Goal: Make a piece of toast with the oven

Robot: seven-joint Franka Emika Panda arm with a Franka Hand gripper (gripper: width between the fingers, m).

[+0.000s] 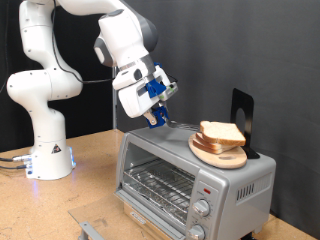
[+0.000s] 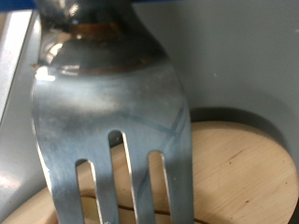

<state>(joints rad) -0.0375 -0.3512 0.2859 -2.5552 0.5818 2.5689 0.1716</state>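
White Panda arm reaching from the exterior view's left toward the oven (image 1: 195, 182), a silver countertop unit standing on the wooden tabletop (image 1: 90, 160) with its glass door open, the wire rack visible inside and knobs on the panel at the exterior view's right. The end effector (image 1: 157, 112), with blue parts on its fingers, hangs just above the oven's top near its left rear corner and is closed on the handle of a metal fork (image 1: 178, 124), whose tines point toward the exterior view's right. A round wooden board (image 1: 216, 154) lies on the oven's top and carries a small stack of bread slices; the uppermost is the piece of toast (image 1: 222, 133), pale with a light-brown crust. The fork tips lie just beside the stack. In the wrist view the fork (image 2: 117, 121) fills the frame, tines over the board (image 2: 238, 168).
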